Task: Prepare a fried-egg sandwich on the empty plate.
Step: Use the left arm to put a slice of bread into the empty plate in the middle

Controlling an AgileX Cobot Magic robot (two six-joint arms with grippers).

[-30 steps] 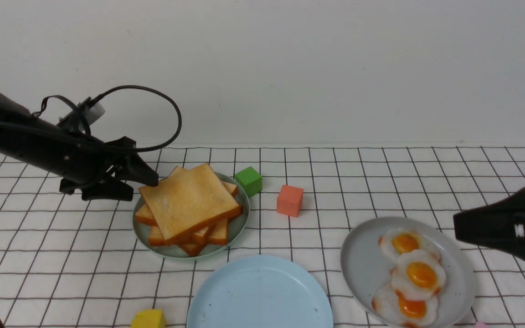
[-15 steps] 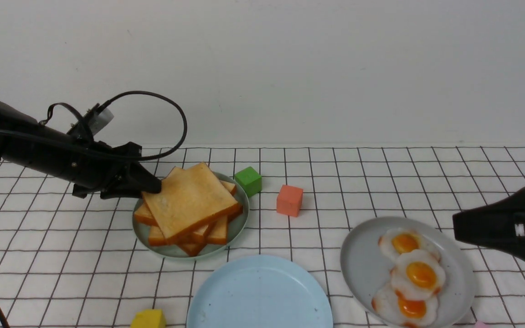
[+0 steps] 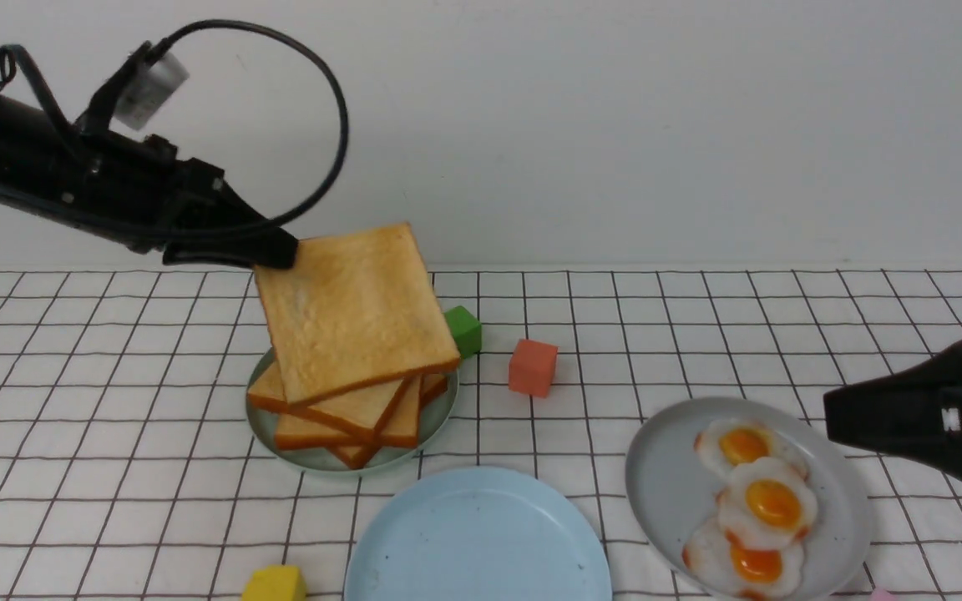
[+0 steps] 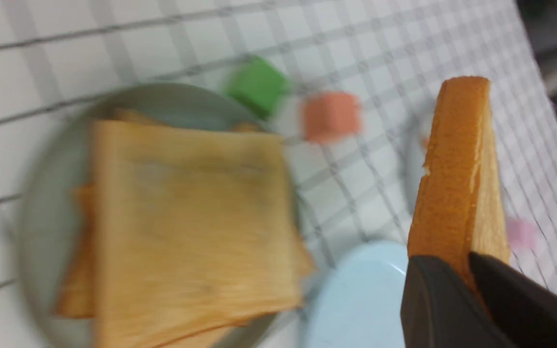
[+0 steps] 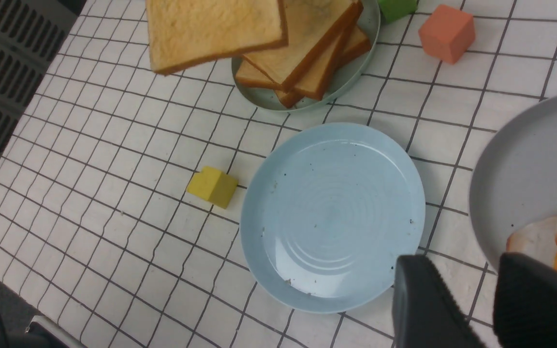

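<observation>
Checked-cloth table [image 3: 72,467], white wall; left hand [image 3: 276,250] clamps toast slice [image 3: 351,309] by one corner, airborne. Keep it level, lower flat mid pale-blue plate [image 3: 397,542]. right hand [image 5: 469,275] spread, empty.

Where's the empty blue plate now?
Front view: the pale-blue plate sits at the near edge, centre, just in front of the sage-green toast plate, with the grey egg plate on its right and the yellow block on its left.

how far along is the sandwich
Nothing done: the blue plate is bare. In hand: the left gripper holds one toast slice above the pile. Left: set it down, add an egg from the grey plate, top with toast. The right gripper is open, empty.
</observation>
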